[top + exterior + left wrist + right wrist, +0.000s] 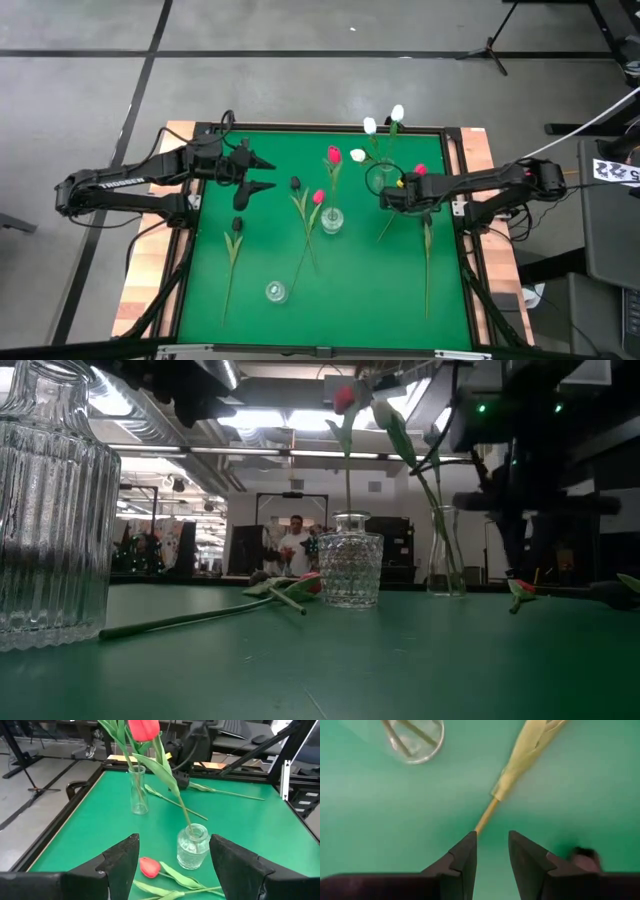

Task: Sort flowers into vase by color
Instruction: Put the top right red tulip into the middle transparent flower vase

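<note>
Several tulips lie on the green table: a dark one [237, 225], another dark one [295, 183], a pink-red one [318, 197], and a pink-red one [420, 170] by the right arm. One red tulip [333, 155] stands in the round glass vase [332, 218]. White tulips [370, 125] stand in the tall vase [380, 178]. My left gripper [264, 173] hovers open, left of the lying flowers, with the pink head [150, 866] ahead of it. My right gripper [492, 845] is low beside the tall vase, narrowly open, with a stem running under one finger. My right gripper points down at the table. The bare part of a stem [479, 827] passes behind the tip of one finger [467, 847]; I cannot tell whether they touch. The stem lies flat on the table, running away from the fingers to its pale leaf [530, 745].
A small glass vase [276, 292] stands near the table's near edge; it looms at the left of the low view [50, 510]. The table has a raised dark rim [300, 128]. A person [295, 545] stands far off in the room behind.
</note>
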{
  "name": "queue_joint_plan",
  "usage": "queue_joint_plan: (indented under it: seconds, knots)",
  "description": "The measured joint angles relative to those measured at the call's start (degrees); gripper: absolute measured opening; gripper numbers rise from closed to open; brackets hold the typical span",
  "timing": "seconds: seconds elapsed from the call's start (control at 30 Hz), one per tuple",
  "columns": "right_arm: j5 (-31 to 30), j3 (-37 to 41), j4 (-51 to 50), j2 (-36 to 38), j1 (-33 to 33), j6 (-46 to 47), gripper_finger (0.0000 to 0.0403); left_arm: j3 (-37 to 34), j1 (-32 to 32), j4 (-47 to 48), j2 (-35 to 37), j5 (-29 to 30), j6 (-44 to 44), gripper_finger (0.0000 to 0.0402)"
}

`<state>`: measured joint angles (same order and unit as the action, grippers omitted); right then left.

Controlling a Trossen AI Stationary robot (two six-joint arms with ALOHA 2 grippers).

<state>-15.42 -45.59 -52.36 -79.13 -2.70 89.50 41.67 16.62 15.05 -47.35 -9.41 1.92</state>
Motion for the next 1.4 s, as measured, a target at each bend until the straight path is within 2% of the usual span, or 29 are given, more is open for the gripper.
queue_joint_plan:
  seconds: [0.17, 0.47, 0.57, 0.77, 0.9, 1.07, 1.2, 1.4]
  knots:
    - [0.49, 3.73, 10.27, -0.56, -3.32, -5.14, 0.0113, 0.00, 0.00, 1.32, 0.00, -0.02, 0.44, 0.0239]
    - [1.89, 5.32, 9.72, -0.18, -4.80, -7.60, 0.0120, 0.00, 0.00, 3.17, -0.04, -0.68, 2.25, 0.0239]
    - [1.92, 5.32, 10.24, -0.13, -4.78, -8.48, 0.0150, 0.00, 0.00, 3.17, -0.04, -0.74, 2.61, 0.0239]
    - [3.34, 5.32, 8.96, -0.13, -4.83, -10.11, 0.0234, 0.00, 0.02, 2.83, -0.04, -0.72, 1.61, 0.0239]
    - [2.43, 5.32, 8.55, -0.37, -4.83, -9.82, 0.0261, 0.00, 0.02, 2.82, -0.04, -0.72, 1.12, 0.0239]
    - [3.42, 5.32, 8.21, -2.71, -4.83, -8.62, 0.0257, 0.00, 0.02, 2.83, -0.04, -0.69, 0.93, 0.0239]
    - [5.38, 5.07, 10.49, -6.27, -4.83, -8.71, 0.0239, 0.00, 0.02, 2.92, -0.04, -0.67, 0.89, 0.0239]
    - [4.92, 5.00, 11.34, -8.23, -4.83, -6.60, 0.0201, 0.00, 0.02, 3.10, -0.04, -0.53, 0.95, 0.0239]
